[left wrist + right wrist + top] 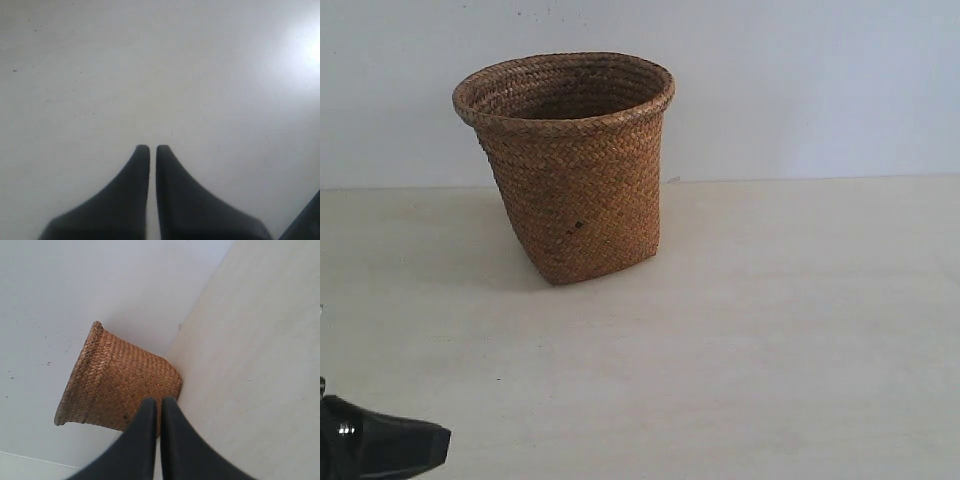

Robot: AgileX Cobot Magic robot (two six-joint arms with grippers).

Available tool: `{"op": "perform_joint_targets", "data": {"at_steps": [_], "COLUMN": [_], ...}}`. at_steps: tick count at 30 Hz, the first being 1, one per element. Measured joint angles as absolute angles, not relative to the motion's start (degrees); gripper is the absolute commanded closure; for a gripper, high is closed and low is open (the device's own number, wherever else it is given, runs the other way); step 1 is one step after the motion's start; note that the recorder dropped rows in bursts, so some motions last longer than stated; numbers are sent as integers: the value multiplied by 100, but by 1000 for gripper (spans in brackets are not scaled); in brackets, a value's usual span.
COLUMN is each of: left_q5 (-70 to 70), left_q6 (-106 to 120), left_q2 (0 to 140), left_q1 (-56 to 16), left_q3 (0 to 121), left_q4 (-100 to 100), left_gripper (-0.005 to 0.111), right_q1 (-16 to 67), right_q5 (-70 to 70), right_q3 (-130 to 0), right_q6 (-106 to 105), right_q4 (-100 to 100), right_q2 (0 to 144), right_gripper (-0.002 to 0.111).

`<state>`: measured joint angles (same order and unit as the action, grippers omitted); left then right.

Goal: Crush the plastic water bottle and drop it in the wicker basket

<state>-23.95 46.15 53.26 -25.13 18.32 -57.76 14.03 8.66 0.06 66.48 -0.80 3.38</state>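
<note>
The brown woven wicker basket (pixel 572 165) stands upright at the back of the pale table, left of centre, and its inside is dark. The right wrist view also shows the wicker basket (pixel 117 385), some way beyond my right gripper (pixel 159 401), whose black fingers are shut with nothing between them. My left gripper (pixel 149 148) is shut too, empty, over bare table. Only a black tip of the left gripper (pixel 415 445) shows in the exterior view, at the bottom left corner. The right arm is out of the exterior view. The plastic water bottle is not visible in any view.
The pale table (pixel 770 330) stretches wide to the right and in front of the basket. A white wall (pixel 800 80) rises directly behind the basket at the table's back edge.
</note>
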Motion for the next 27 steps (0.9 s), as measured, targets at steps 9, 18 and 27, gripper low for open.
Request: {"op": "perform_joint_targets", "data": {"at_steps": [9,18,27], "left_q5": [-2182,-2182,-2182], "left_q6": [7438,8364,8400], "left_q2": [4855,4687,4687], "left_q1": [-2513,-2513,-2513], "left_q3": [1042,829,829], "left_q4": [-8677,-9549,-9570], "left_gripper": [103,103,103], "right_q1": [1403,1403,1403], "right_q5": [866,866,866], "right_q3": [6,6,6], "right_q6": [6648,6648,6648], "right_q4": [-80,-80,-80], "right_q2": [338,338,338], "right_gripper": [108,108,108]}}
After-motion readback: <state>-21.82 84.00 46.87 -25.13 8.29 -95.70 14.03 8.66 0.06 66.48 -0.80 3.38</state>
